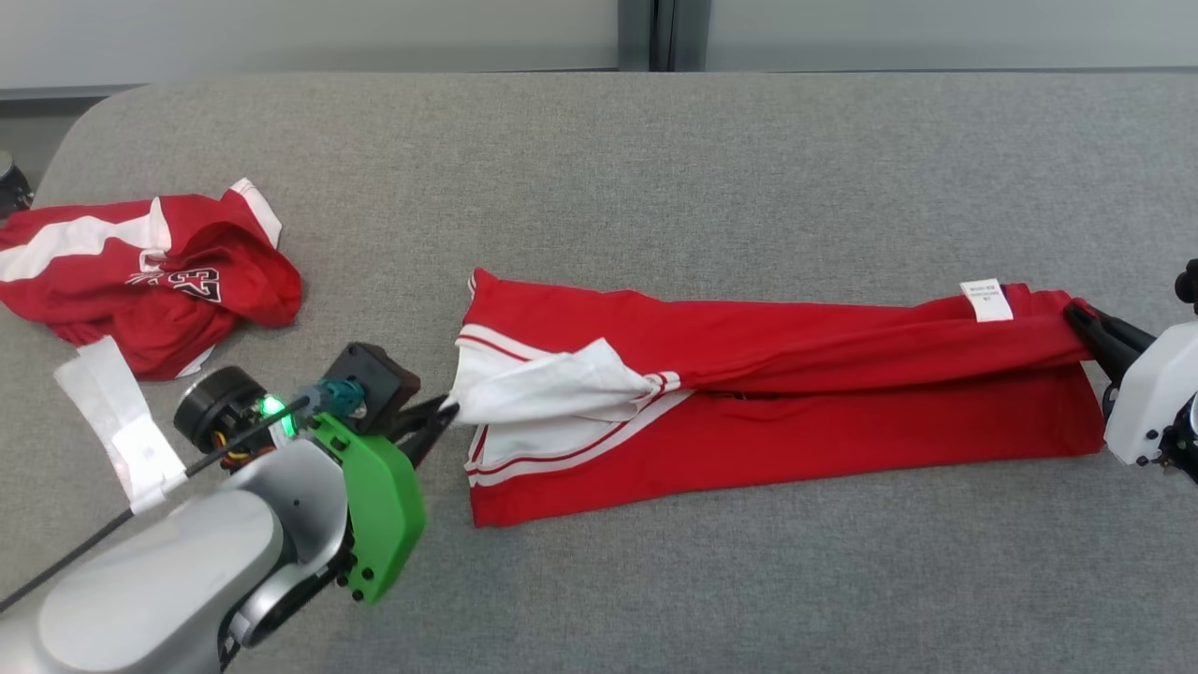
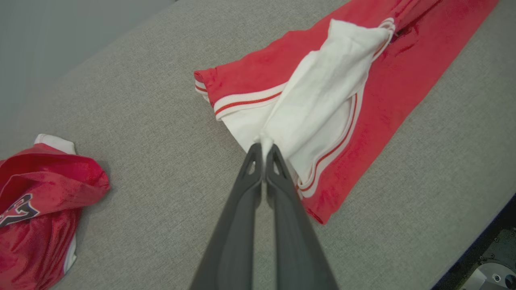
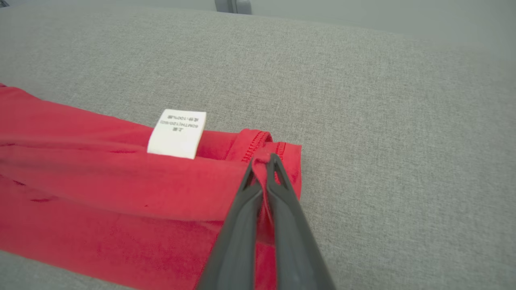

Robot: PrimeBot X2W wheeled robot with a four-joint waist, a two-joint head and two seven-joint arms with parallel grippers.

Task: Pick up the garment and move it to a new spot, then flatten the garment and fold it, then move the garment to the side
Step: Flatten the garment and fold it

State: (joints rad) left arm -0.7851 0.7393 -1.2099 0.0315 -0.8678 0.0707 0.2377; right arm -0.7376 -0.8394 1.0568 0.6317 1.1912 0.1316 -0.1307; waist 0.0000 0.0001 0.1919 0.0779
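The garment (image 1: 796,393) is red w/ a white bit & thin red-white stripes. Its tag (image 1: 986,300) is white w/ tiny dark print. The other shirt (image 1: 140,271) is red & white w/ black numbers. The worktop (image 1: 655,168) is grey. The left arm cover (image 1: 374,505) is green.

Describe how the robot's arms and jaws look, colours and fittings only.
The left arm is rounded silver-grey, with a bright green bracket, a glowing green light and a thin black cable. The right arm is cased in white. Both pairs of jaws are long, dark grey and tapered.
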